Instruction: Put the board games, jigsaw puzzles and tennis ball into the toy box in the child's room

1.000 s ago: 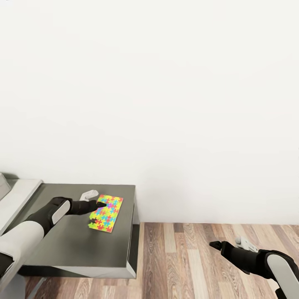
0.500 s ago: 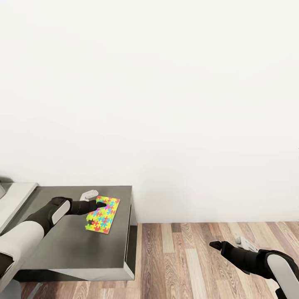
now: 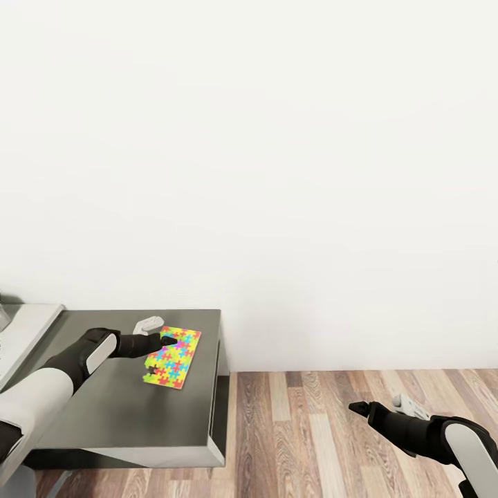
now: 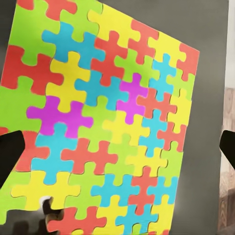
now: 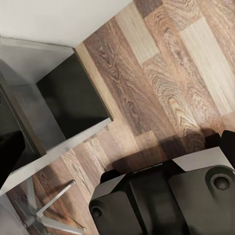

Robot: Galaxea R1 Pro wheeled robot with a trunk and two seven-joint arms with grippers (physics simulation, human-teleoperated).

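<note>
Our left gripper (image 3: 164, 340) sits over the far-left part of a puzzle (image 3: 171, 357), lower left of the head frame. In the left wrist view its dark fingertips (image 4: 11, 155) stand wide apart at the two side edges of the frame, the puzzle (image 4: 105, 122) between and beyond them; jaws spread, nothing pinched that we can see. We can't tell if the tips touch the puzzle.

The puzzle lies flat on the dark-topped table (image 3: 131, 408), near its right edge; a pale strip shows at far left.

Right gripper (image 3: 377, 409) hangs over the floor (image 3: 332, 443) at lower right, holding nothing; whether it's spread or closed we can't tell.

Progress: this puzzle isn't boxed yet. Toy box, games and ball are out of frame, so we can't judge the rest.

No brands, labels or writing readable.
</note>
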